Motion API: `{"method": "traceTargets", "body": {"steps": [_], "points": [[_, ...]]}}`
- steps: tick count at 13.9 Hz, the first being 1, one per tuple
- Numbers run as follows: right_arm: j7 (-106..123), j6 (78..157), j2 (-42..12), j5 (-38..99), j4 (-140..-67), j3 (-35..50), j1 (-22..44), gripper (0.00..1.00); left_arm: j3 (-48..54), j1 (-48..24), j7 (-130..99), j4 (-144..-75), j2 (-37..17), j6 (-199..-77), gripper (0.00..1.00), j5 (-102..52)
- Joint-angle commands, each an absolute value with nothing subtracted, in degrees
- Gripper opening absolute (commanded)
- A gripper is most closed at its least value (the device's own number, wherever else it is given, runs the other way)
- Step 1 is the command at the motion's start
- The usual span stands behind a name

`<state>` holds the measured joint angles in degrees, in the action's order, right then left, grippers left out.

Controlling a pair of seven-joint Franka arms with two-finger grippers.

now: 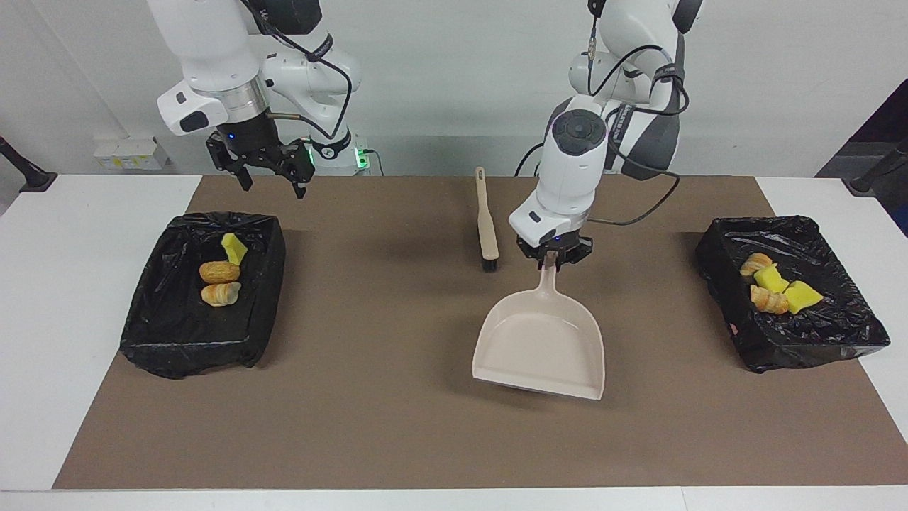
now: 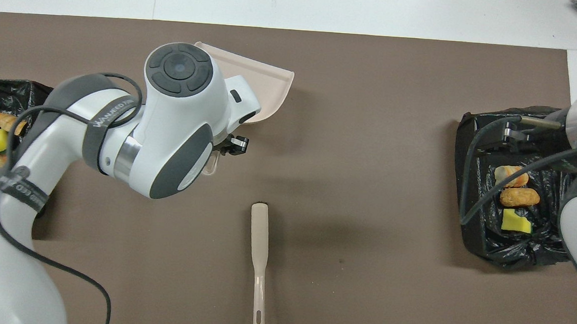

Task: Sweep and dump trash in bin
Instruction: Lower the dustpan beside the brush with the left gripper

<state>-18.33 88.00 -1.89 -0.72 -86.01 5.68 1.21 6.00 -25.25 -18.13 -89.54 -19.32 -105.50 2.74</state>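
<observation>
Nearest the robots, the right hand [image 1: 269, 186] hangs with its fingers spread wide and holding nothing, over the edge of the brown mat [image 1: 397, 426] just by the bin at the right arm's end of the table [image 1: 42, 284]; the arm above it stands nearly upright with the wrist pointing straight down. A beige brush [image 1: 486, 221] lies on the mat near the middle, its handle toward the robots and its dark bristles away from them. Just beside the brush's bristle end, the left arm reaches in from its base, bent at the elbow so that its forearm drops steeply, and the left hand [image 1: 551, 260] is clamped tight on the top of the handle of a beige dustpan [image 1: 539, 344]. The pan hangs below the hand over the middle of the mat, tilted, its open lip away from the robots, and its tray holds no trash. The trash lies in the two black bag-lined bins. The bin at the right arm's end [image 1: 177, 341] holds one yellow spongy chunk [image 1: 234, 248] and two tan bread-like lumps [image 1: 219, 271]. The bin at the left arm's end [image 1: 816, 341] holds two yellow chunks [image 1: 803, 295] and two bread-like lumps [image 1: 767, 299], clustered together and well apart from the dustpan.
</observation>
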Motion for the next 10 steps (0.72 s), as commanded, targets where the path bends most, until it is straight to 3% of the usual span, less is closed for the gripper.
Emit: {"method": "traceTargets", "body": {"steps": [1,10], "points": [[-17.6,88.3,-1.8,1.2,-85.8,4.1,1.8,1.0,4.9,-28.4,-24.9,-89.6,-21.1,-110.6,0.0,1.6],[-18.0,88.6,-1.8,0.9,-86.0,3.8,1.1,1.0,4.9,-33.1,-29.3,-98.5,-22.1,-120.4,0.0,-0.2]]}}
